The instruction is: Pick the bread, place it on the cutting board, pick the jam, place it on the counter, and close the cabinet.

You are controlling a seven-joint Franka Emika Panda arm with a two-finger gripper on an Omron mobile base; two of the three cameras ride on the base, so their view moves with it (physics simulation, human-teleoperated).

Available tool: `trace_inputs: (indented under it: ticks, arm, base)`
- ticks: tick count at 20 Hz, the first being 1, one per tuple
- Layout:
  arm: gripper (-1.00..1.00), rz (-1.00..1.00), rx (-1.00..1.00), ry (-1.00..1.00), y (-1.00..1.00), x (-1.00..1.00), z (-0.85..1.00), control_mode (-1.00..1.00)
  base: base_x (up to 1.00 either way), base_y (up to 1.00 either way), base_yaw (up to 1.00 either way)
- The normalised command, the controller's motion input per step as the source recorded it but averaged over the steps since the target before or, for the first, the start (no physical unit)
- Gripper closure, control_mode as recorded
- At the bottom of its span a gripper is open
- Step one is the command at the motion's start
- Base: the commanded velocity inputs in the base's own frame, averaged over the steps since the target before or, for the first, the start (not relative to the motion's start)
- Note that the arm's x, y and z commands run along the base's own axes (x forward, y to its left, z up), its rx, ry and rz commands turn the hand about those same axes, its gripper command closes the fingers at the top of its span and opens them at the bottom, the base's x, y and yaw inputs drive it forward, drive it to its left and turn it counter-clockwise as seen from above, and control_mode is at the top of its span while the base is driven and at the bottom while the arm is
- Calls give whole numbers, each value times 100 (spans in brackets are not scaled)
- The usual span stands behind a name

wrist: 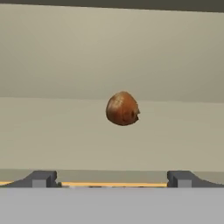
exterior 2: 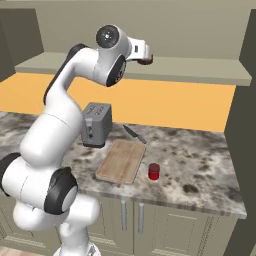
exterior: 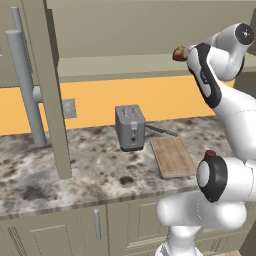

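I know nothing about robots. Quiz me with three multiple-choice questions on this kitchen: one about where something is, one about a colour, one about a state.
1. Where is the small rounded brown bread lump?
A. on the wooden cutting board
B. on the shelf inside the open upper cabinet
C. on top of the toaster

2. What colour is the small cylindrical jam jar standing on the marbled counter beside the light-brown wooden cutting board?
A. red
B. blue
C. yellow

3. How does the two-finger gripper stand?
A. shut on the bread
B. shut on nothing
C. open, bread not yet between the fingers

Answers: 1 B, the loaf sits on the olive-grey cabinet shelf ahead of the hand. 2 A, the jar is red. 3 C, the fingertips stand wide apart, short of the loaf.
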Motion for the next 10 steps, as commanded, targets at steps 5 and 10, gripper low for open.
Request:
trace_inputs:
  ticks: [5,10]
  arm:
    - [-100,0,0,0,-16,38,0,-100]
    - [-100,0,0,0,-12,42,0,-100]
  base:
    - [0,0,0]
    - [0,0,0]
